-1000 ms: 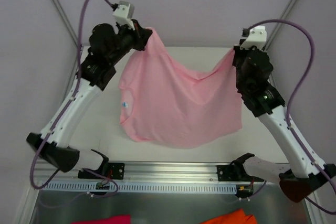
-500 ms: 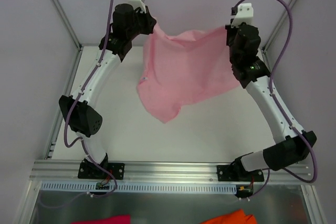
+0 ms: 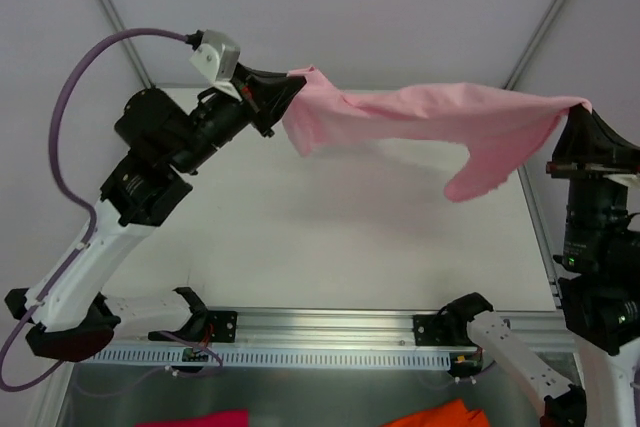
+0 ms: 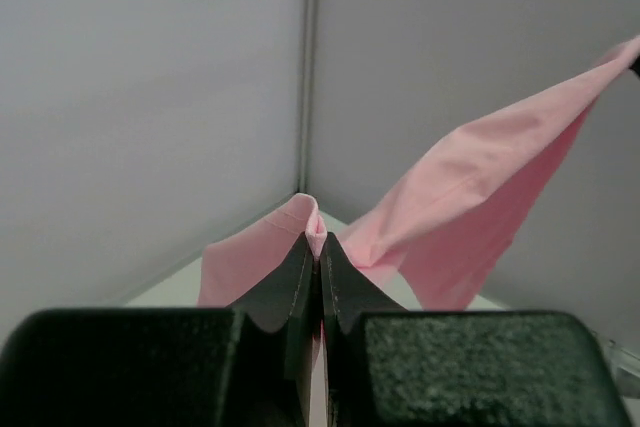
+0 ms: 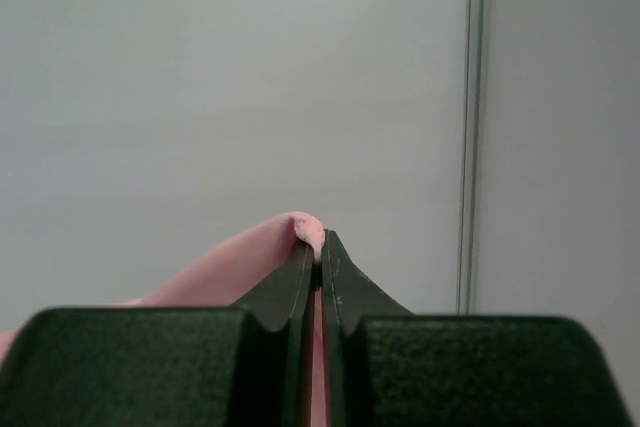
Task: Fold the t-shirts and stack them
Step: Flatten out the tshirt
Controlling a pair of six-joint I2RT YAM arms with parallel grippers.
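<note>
Both pincers are clenched on cloth. Our left pincer (image 3: 288, 87) nips one edge of the pink t-shirt (image 3: 420, 112) and our right pincer (image 3: 580, 110) nips the opposite edge. Both wrist views show that each has only a small fold caught at the very fingertips. We hold the shirt in the air, well above the table (image 3: 350, 247), and it touches the surface nowhere that we can see.

What worries us is how little cloth each pincer has. The fabric is thin and pulled nearly straight between us. If we spread any wider or swing down sharply, we judge that an edge could slide out and the shirt would drop in a heap. Our right pincer also hangs over the table's right edge, so a release there could let cloth trail over the side. The shirt hangs open between the pincers and is not spread flat, so laying it down as it is would likely trap creases and doubled layers under any fold.

Its long axis runs left to right across the top view, roughly level, with a slight sag in the middle. One loose lobe hangs down near the right end, and a smaller one hangs just beside the left pincer. We cannot tell which end carries the neck, as no label shows.
</note>
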